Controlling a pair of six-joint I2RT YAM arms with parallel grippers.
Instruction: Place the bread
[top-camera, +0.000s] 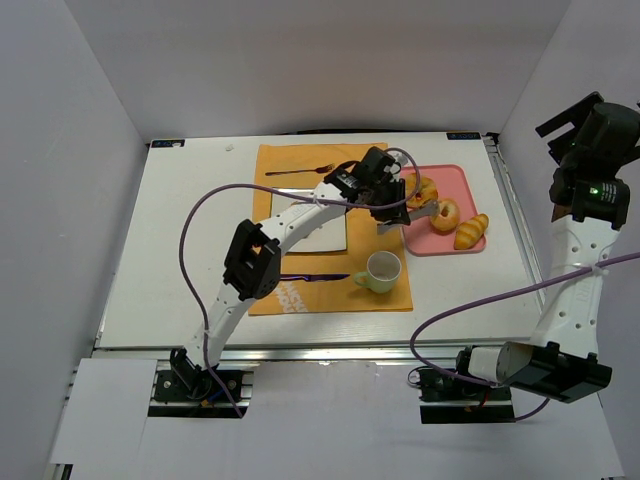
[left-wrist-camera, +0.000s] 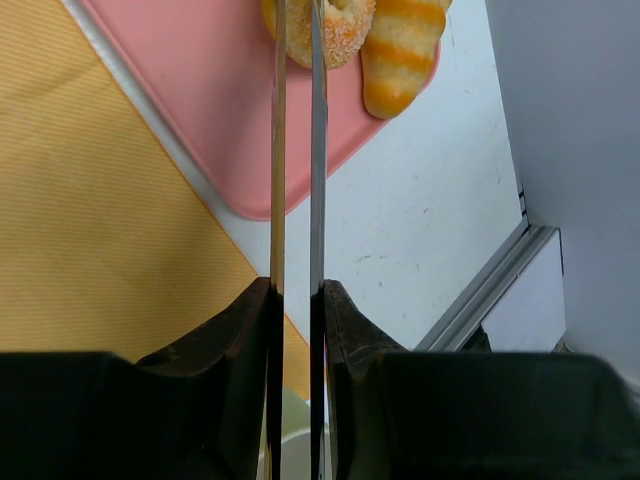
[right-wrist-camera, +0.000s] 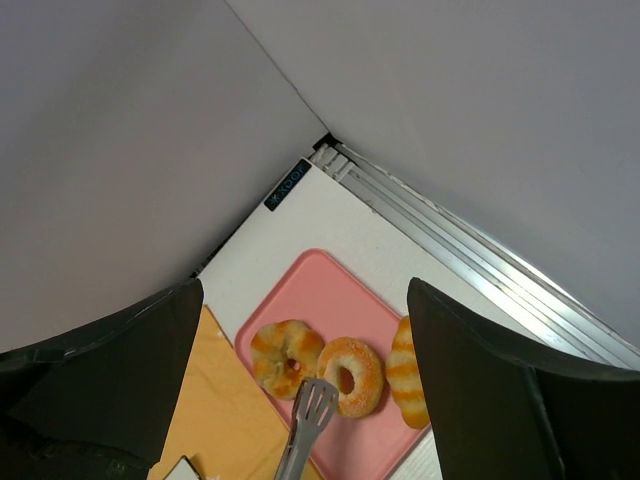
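Evidently the left end effector (left-wrist-camera: 297, 290) is clamped tight on a pair of slim metal tongs (left-wrist-camera: 278, 150), its dark fingers pressing the two blades nearly parallel with only a thin slit between them. The tong tips reach over the flat pink plastic tray (left-wrist-camera: 200, 100) to the edge of the sugar-dusted ring doughnut (left-wrist-camera: 345, 30). Whether they already pinch it I cannot tell; from the right wrist view the tips look laid against its near rim rather than around it. That doughnut sits in the middle of the tray, with an orange-striped long roll (left-wrist-camera: 400, 50) touching it on one side and a glazed twisted ring bun (right-wrist-camera: 283, 355) just beside it on the other. So no bread has been lifted, and the step in hand looks like the pick. To do it well, the blades probably need to part enough to straddle the doughnut's wall, one tip through the hole, then squeeze gently so the soft crumb is not crushed or flicked into the roll. A straight lift before swinging toward the white square plate (top-camera: 325, 232) on the orange woven placemat (top-camera: 300, 300) should keep the pale green cup (top-camera: 380, 271) out of the path. The right end effector (right-wrist-camera: 305, 290) hangs high at the right side of the table (top-camera: 180, 250), fingers spread wide and holding nothing.
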